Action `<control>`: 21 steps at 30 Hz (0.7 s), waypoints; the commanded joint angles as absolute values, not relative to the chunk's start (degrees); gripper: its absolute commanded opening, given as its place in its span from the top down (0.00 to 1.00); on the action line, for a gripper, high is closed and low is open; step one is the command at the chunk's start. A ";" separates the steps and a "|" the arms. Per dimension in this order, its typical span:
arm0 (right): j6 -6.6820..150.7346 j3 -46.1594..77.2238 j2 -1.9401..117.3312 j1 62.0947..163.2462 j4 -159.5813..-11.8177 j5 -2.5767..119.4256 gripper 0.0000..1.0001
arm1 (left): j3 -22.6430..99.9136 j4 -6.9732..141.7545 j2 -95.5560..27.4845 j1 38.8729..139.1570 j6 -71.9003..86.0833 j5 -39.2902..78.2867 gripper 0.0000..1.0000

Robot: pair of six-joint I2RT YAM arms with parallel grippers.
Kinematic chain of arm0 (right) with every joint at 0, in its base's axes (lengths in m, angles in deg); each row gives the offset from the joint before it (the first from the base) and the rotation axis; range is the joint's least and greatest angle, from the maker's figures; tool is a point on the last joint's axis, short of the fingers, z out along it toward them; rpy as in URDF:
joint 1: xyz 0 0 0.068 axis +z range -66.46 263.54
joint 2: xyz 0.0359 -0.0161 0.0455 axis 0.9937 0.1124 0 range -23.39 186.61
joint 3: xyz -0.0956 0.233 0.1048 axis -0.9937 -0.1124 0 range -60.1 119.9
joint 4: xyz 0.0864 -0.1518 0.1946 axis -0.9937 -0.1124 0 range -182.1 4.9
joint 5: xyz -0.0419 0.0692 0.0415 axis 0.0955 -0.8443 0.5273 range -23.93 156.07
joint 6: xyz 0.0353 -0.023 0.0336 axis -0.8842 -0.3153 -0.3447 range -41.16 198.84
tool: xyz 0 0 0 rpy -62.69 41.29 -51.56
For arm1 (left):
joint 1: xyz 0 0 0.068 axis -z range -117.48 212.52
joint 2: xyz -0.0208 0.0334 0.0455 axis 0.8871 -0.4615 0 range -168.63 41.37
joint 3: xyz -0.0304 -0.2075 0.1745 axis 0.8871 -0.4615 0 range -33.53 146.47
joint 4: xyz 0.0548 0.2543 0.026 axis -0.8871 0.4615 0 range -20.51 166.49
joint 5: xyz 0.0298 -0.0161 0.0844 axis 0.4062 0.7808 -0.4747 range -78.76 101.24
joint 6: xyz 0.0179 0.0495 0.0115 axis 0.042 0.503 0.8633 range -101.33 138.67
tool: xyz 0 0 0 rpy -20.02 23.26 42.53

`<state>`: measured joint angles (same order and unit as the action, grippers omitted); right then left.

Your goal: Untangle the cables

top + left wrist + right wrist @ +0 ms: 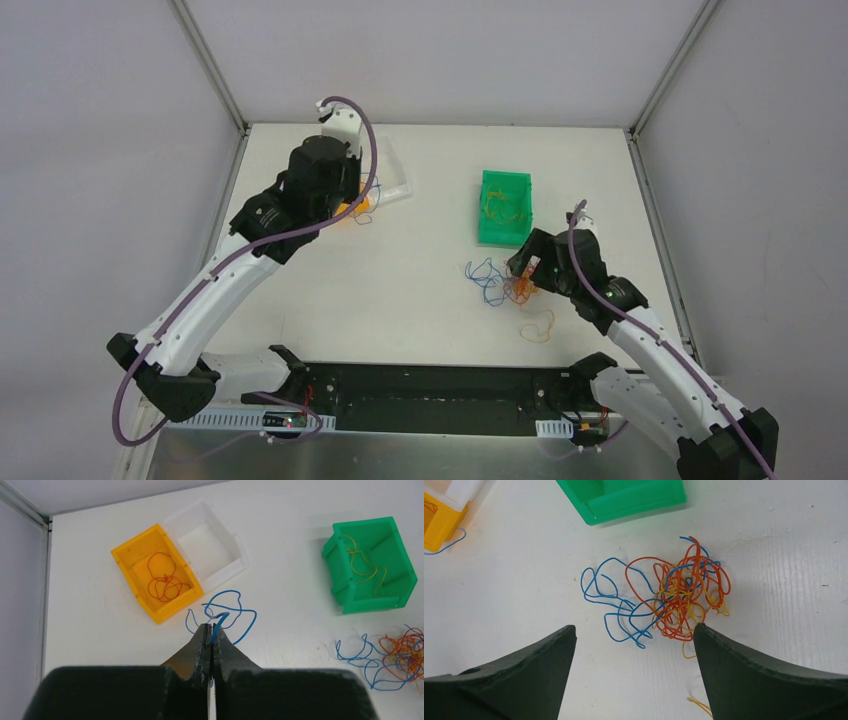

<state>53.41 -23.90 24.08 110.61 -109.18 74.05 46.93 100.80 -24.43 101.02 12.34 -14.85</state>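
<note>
Left gripper (212,630) pinching curly blue wire (219,622); white plastic bin (207,542) at 12 o'clock probably its home. Right gripper (634,626) spread wide: go for blue loops (609,605) at 9 o'clock of orange-yellow wire tangle (681,595).

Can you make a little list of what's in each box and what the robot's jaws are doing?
yellow box: orange-red cable
green box: yellow cable
white box: nothing seen inside
left jaws: shut on a blue cable near the yellow box
right jaws: open, above the tangle
tangle: blue, orange-red and yellow cables mixed
</note>
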 commanded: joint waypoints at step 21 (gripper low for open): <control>55.37 -23.81 17.75 110.37 -108.79 79.17 0.09 | 85.69 93.58 -55.92 93.09 26.00 -19.09 1.00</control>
